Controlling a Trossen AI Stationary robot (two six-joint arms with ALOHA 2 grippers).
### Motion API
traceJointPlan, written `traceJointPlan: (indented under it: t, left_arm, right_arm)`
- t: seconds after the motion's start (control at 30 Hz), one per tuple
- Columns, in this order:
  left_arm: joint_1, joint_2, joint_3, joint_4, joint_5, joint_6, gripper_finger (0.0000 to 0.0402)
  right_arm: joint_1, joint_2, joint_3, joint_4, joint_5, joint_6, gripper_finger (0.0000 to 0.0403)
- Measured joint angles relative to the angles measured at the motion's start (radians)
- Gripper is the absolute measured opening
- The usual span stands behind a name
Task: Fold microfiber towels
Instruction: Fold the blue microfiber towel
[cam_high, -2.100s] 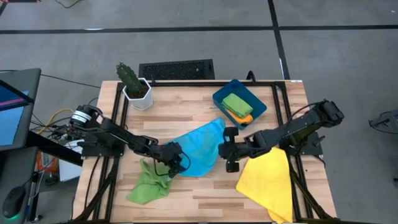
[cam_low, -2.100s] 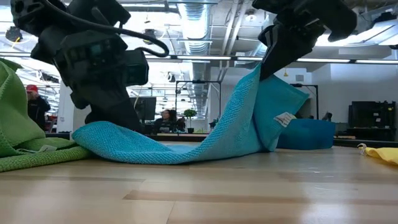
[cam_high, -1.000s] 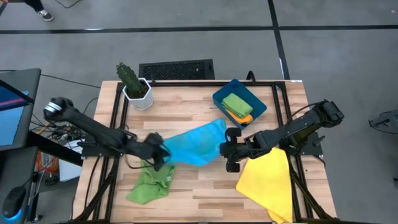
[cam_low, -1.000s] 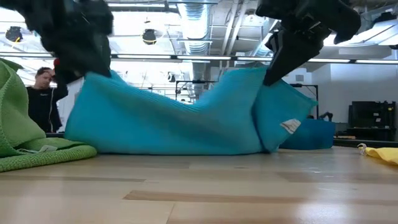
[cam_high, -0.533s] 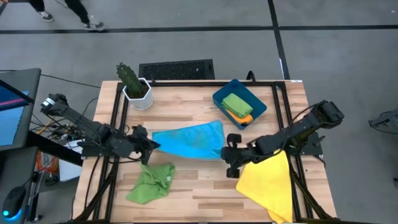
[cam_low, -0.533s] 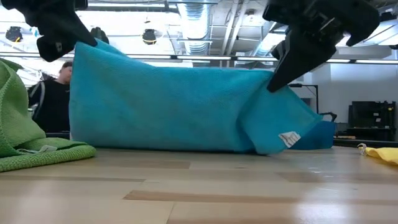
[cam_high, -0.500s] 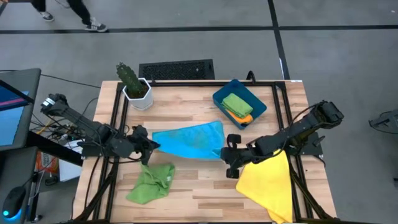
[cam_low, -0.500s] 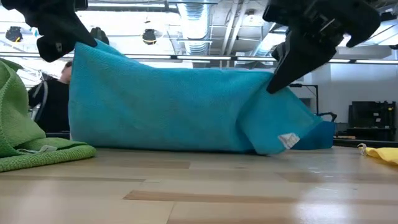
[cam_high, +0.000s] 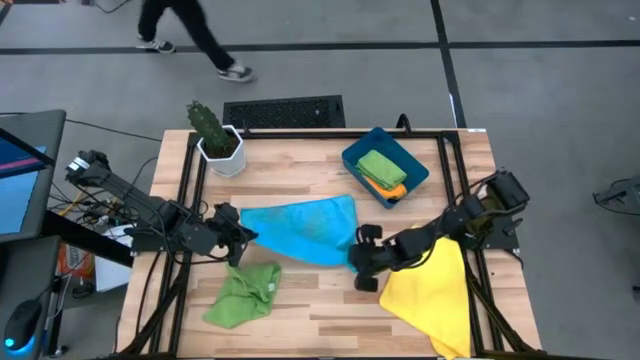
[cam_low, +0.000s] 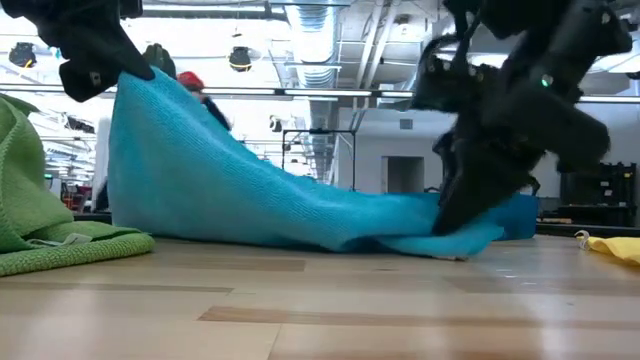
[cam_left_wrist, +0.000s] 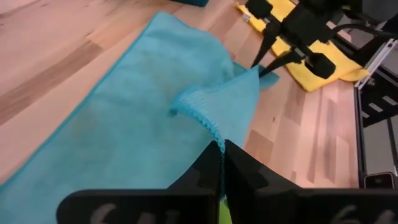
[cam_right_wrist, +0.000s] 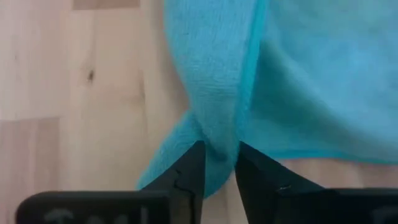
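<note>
The right end effector (cam_high: 358, 258) has dropped from where it was half a second ago, and is part open at its corner of the light blue towel (cam_high: 300, 230), down on the wooden surface (cam_high: 300, 300). Its fingers (cam_right_wrist: 186, 180) are narrowly parted around the cloth, and the corner looks to be on the point of being gripped. The left end effector (cam_high: 243, 236) has not moved: it is clamped tight on the opposite corner and holds it high, so in the low view the towel slopes from that raised corner down to the surface.

My reading is that the right side of this stretch-out is being gripped afresh, with both sides to be held up before any fold is made.

The blue towel lies mid-surface. A crumpled green towel (cam_high: 240, 296) lies near the front left, the yellow towel (cam_high: 428, 292) hangs over the front right edge, and a green towel on an orange one (cam_high: 382, 172) sits in the teal bin (cam_high: 415, 162). A potted cactus (cam_high: 214, 137) stands at the back left.

Beyond the surface, a person (cam_high: 185, 30) is crossing the grey floor, further along than a moment ago.
</note>
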Motion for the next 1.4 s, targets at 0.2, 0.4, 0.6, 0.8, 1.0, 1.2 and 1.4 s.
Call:
traceJointPlan:
  t: [0.2, 0.4, 0.6, 0.8, 1.0, 1.2, 1.4]
  left_arm:
    - [0.000, 0.000, 0.000, -0.003, 0.006, 0.000, 0.0000]
    - [0.000, 0.000, 0.000, -0.014, 0.006, 0.000, 0.0000]
    - [0.001, 0.000, 0.000, -0.016, -0.013, 0.004, 0.0000]
    - [0.017, -0.035, 0.012, -0.017, -0.064, 0.055, 0.0000]
    - [0.062, -0.078, 0.121, -0.021, -0.135, 0.261, 0.0000]
    - [0.168, -0.086, 0.208, -0.023, -0.219, 0.551, 0.0000]
    - [0.310, -0.086, 0.231, -0.008, -0.229, 0.761, 0.0000]
  right_arm:
    - [0.001, 0.029, 0.007, 0.024, -0.089, 0.053, 0.0121]
    - [0.025, -0.009, 0.008, 0.010, -0.087, 0.077, 0.0084]
    - [0.046, -0.079, 0.007, -0.061, -0.059, 0.057, 0.0015]
    - [0.030, -0.217, 0.011, -0.159, -0.002, -0.012, 0.0009]
    - [-0.004, -0.402, 0.073, -0.356, 0.164, -0.119, 0.0015]
    - [-0.116, -0.531, 0.099, -0.378, 0.333, -0.340, 0.0007]
    - [-0.247, -0.573, 0.150, -0.344, 0.434, -0.522, 0.0006]
